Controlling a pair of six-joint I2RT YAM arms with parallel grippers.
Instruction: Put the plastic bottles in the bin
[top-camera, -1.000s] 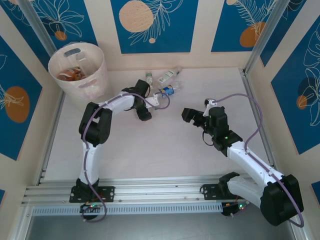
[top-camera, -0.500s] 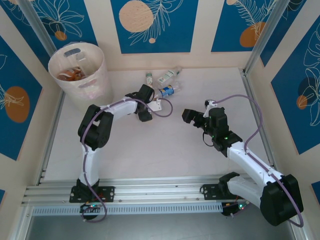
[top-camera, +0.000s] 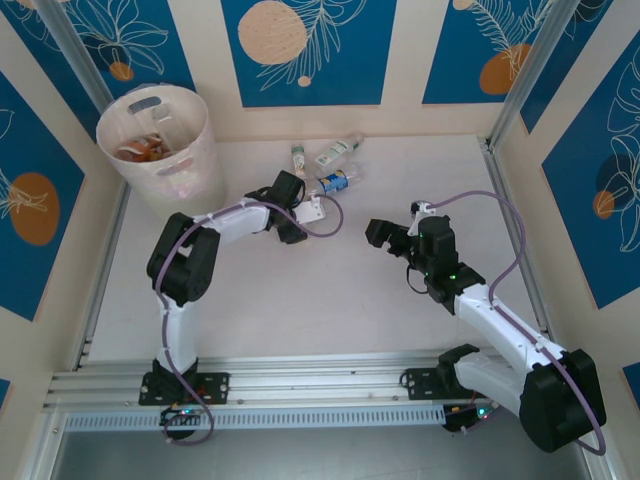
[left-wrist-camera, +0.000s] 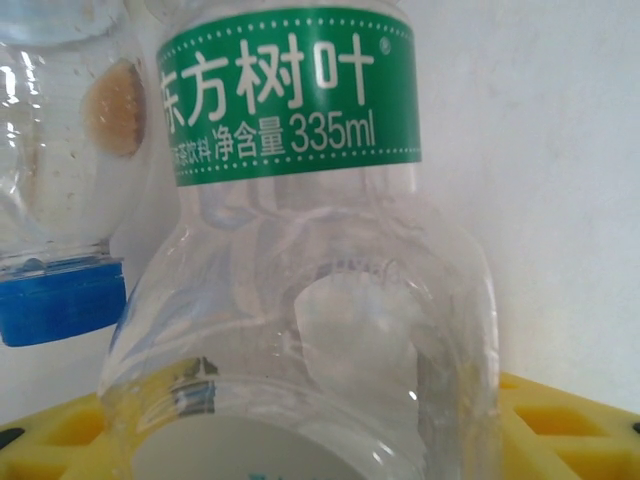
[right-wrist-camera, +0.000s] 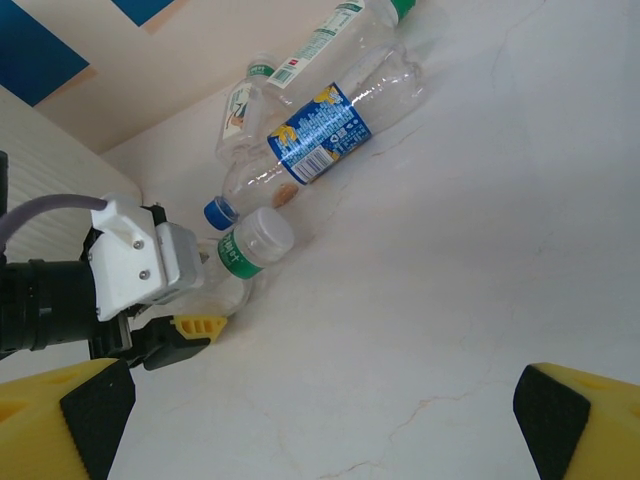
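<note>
Bottles (top-camera: 340, 150) left on the table (top-camera: 330, 300): how many, and where? — Student

Four, clustered near the far wall (top-camera: 400, 118), well apart from the bin (top-camera: 190, 160) in the far-left corner, which already holds several. Two lie close by the wall. The blue-label bottle (right-wrist-camera: 320, 135) lies just nearer, and the green-label bottle (left-wrist-camera: 290, 90) lies beside its blue cap (left-wrist-camera: 60, 300). — Instructor

What has changed over the last second? — Student

The left gripper (left-wrist-camera: 300, 440) has advanced onto the green-label bottle, and its jaws have narrowed from wide to bottle width. The yellow pads (left-wrist-camera: 565, 420) now sit against the bottle's flanks, with the bottle still lying on the table. How firmly it is pinched cannot be judged. The right gripper (right-wrist-camera: 320, 430) has not moved. It hangs above the table, well apart from the bottles, jaws fully spread, holding nothing. — Instructor

And for the task? — Student

Judged from this, the pick of one bottle is nearly made. Lift and carry leftward to the bin follow, leaving three to collect. The neighbouring blue cap touches or nearly touches the grasped bottle, so it may be nudged on lift. — Instructor
</note>
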